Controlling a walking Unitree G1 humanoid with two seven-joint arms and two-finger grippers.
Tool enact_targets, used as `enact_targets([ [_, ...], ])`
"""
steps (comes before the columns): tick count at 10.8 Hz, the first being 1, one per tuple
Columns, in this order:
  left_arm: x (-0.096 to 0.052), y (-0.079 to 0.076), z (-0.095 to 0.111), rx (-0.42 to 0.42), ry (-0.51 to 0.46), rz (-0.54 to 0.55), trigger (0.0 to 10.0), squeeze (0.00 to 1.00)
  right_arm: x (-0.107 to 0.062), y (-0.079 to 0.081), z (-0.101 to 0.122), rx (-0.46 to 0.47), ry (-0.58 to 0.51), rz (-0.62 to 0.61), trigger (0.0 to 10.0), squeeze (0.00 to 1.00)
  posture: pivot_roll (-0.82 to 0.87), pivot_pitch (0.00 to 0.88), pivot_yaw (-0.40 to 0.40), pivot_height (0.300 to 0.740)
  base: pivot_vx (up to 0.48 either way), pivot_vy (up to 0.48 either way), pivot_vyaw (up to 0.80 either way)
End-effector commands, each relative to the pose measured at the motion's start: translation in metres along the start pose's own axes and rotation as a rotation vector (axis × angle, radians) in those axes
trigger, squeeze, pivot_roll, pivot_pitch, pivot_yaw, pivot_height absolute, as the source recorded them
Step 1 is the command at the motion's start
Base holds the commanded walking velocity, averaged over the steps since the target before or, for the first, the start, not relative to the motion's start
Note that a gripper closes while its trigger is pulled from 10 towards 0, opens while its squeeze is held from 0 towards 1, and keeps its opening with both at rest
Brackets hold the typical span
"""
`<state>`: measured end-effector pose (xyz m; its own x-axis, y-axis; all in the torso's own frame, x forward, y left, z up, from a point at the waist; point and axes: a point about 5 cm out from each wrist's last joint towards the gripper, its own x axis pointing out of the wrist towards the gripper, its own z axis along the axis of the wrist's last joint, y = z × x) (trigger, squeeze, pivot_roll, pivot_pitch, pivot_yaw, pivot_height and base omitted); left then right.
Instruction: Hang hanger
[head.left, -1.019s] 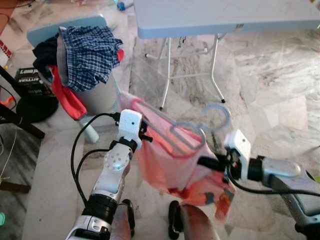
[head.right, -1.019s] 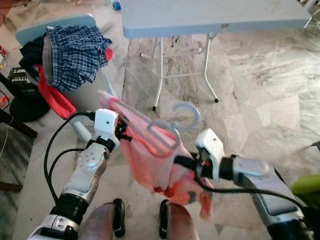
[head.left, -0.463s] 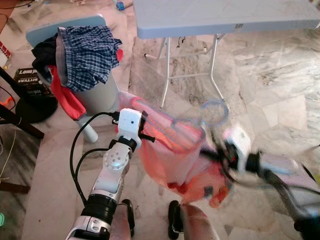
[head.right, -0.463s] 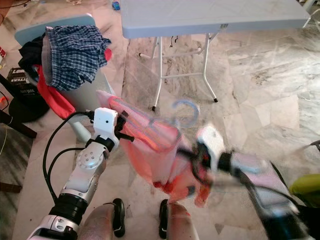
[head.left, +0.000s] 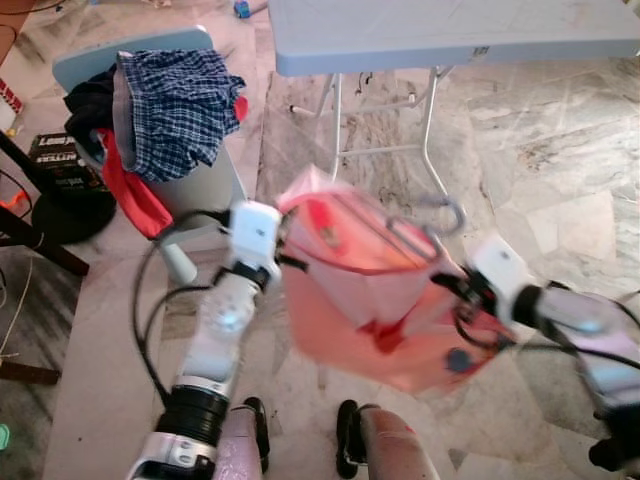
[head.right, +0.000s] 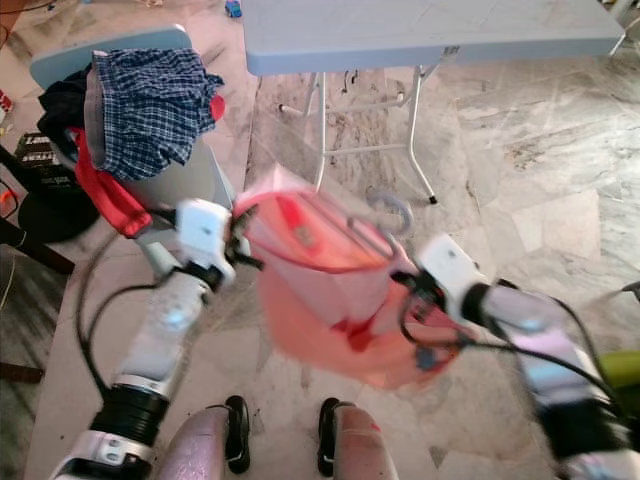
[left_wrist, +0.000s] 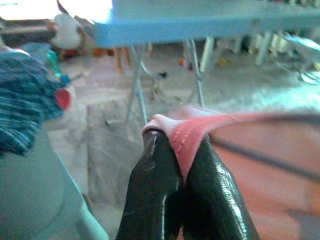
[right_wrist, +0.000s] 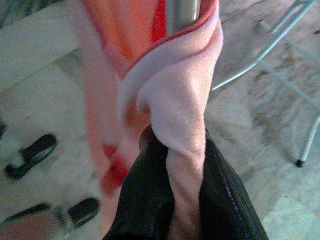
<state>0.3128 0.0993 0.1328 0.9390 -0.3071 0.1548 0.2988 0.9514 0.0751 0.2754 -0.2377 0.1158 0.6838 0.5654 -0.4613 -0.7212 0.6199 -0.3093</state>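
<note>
A pink garment (head.left: 370, 290) with red trim hangs on a grey hanger (head.left: 425, 228) whose hook (head.right: 392, 208) points up toward the table. It is stretched between my two arms in front of me. My left gripper (left_wrist: 180, 165) is shut on the garment's pink edge at one shoulder. At the other side my right gripper (right_wrist: 175, 170) is shut on a bunched fold of the pink cloth, with the hanger's bar just above it. Both arms show blurred in the eye views.
A white folding table (head.left: 450, 35) stands ahead on thin metal legs (head.left: 432, 150). To the left a grey bin (head.left: 190, 185) is draped with a plaid cloth (head.left: 175, 105) and red clothing. A dark stand (head.left: 40, 215) is at far left. Marble floor (head.left: 560, 170) lies to the right.
Both arms have spread the garment wider, so it now billows open. The hanger hook has moved up and right, closer to the table legs. Both grips stay closed.
</note>
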Motion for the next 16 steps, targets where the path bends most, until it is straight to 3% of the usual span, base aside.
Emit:
enact_targets([
  [1, 0.001, 0.012, 0.010, 0.007, -0.027, 0.048, 0.0, 0.00, -0.011, -0.001, -0.008, 0.002, 0.004, 0.034, 10.0, 0.00, -0.08, 0.239, -0.046, 0.740, 0.000, 0.000, 0.00],
  [3, 0.002, 0.054, 0.025, 0.025, -0.043, 0.169, 0.0, 0.00, -0.062, -0.006, -0.023, 0.047, 0.045, 0.153, 10.0, 0.00, -0.08, 0.250, -0.048, 0.740, 0.000, 0.000, 0.00],
  [5, 0.002, 0.067, 0.024, 0.030, -0.017, 0.198, 0.0, 0.00, -0.087, -0.023, -0.025, 0.070, 0.048, 0.102, 10.0, 0.00, -0.10, 0.251, -0.044, 0.740, 0.000, 0.000, 0.00],
  [6, 0.002, 0.066, 0.019, 0.011, 0.005, 0.200, 0.0, 0.00, -0.091, -0.027, -0.012, 0.112, -0.040, 0.091, 10.0, 0.00, -0.10, 0.252, -0.042, 0.740, 0.000, 0.000, 0.00],
  [7, 0.003, 0.054, 0.007, 0.004, 0.058, 0.164, 0.0, 0.00, -0.086, -0.026, 0.019, 0.208, -0.256, 0.114, 10.0, 0.00, -0.10, 0.252, -0.038, 0.740, 0.000, 0.000, 0.00],
  [8, 0.002, 0.046, 0.000, -0.014, 0.082, 0.143, 0.0, 0.00, -0.082, -0.018, 0.041, 0.234, -0.371, 0.195, 10.0, 0.00, -0.10, 0.253, -0.037, 0.740, 0.000, 0.000, 0.00],
  [9, 0.002, 0.045, -0.001, -0.019, 0.082, 0.153, 0.0, 0.00, -0.081, -0.006, 0.049, 0.218, -0.374, 0.299, 10.0, 0.00, -0.10, 0.253, -0.037, 0.740, 0.000, 0.000, 0.00],
  [10, 0.003, 0.055, 0.006, -0.018, 0.050, 0.191, 0.0, 0.00, -0.087, 0.005, 0.041, 0.198, -0.267, 0.399, 10.0, 0.00, -0.10, 0.253, -0.037, 0.740, 0.000, 0.000, 0.00],
  [12, 0.005, 0.069, 0.015, -0.013, 0.022, 0.228, 0.0, 0.00, -0.088, 0.006, 0.005, 0.099, 0.005, 0.356, 10.0, 0.00, -0.10, 0.253, -0.039, 0.740, 0.000, 0.000, 0.00],
  [13, 0.006, 0.070, 0.018, -0.014, 0.012, 0.230, 0.0, 0.00, -0.087, 0.007, 0.000, 0.073, 0.049, 0.348, 10.0, 0.00, -0.10, 0.253, -0.039, 0.740, 0.000, 0.000, 0.00],
  [14, 0.007, 0.069, 0.020, -0.013, 0.006, 0.228, 0.0, 0.00, -0.087, 0.013, 0.001, 0.074, 0.033, 0.387, 10.0, 0.00, -0.09, 0.252, -0.035, 0.740, 0.000, 0.000, 0.00],
  [16, 0.004, 0.067, 0.010, -0.013, 0.051, 0.212, 0.0, 0.00, -0.087, 0.008, 0.029, 0.122, -0.146, 0.373, 10.0, 0.00, -0.10, 0.254, -0.033, 0.740, 0.000, 0.000, 0.00],
])
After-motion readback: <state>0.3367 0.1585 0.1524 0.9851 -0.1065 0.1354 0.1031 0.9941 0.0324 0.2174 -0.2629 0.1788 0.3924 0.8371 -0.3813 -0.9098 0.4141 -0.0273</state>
